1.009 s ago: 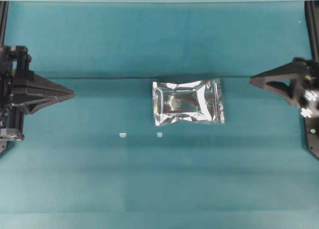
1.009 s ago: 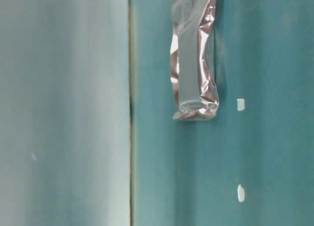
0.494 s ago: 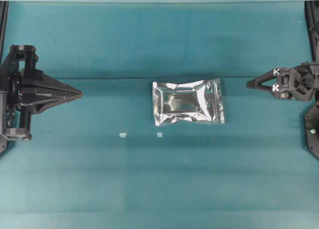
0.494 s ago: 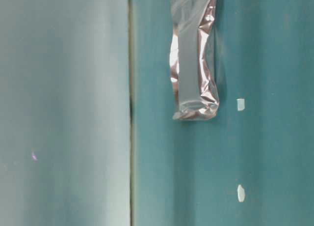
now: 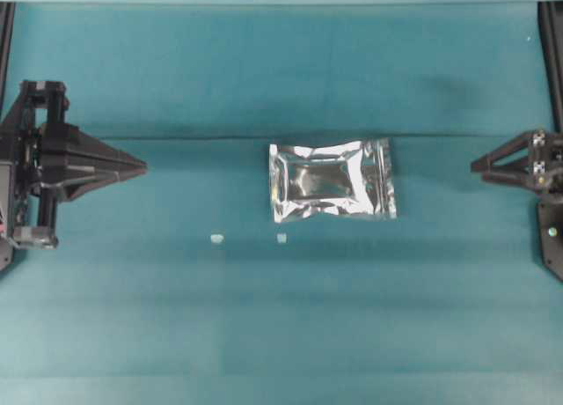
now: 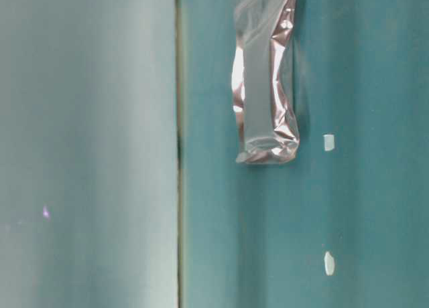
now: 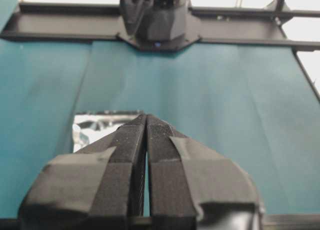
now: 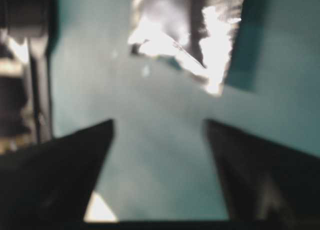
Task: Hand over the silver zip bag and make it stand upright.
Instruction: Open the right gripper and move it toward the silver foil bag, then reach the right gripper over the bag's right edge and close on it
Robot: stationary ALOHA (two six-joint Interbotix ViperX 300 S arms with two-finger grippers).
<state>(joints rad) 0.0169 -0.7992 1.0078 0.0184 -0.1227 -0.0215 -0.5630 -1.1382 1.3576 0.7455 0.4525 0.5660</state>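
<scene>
Overhead view: silver zip bag (image 5: 332,180) lies flat mid-frame on the teal desk (image 5: 264,70), crinkly foil, flat sealed edges, puffy mirror-like middle. Left gripper (image 5: 141,166) at left edge, fingers pressed together; right gripper (image 5: 476,167) at right edge, fingers spread, both well apart from it.

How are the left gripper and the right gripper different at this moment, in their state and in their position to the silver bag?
The left gripper has its jaws pressed shut, while the right gripper has its jaws spread wide. In the overhead view the left gripper is at the left edge, while the right gripper sits at the right edge. Both point toward the silver zip bag, which lies flat between them, and neither touches it.
</scene>
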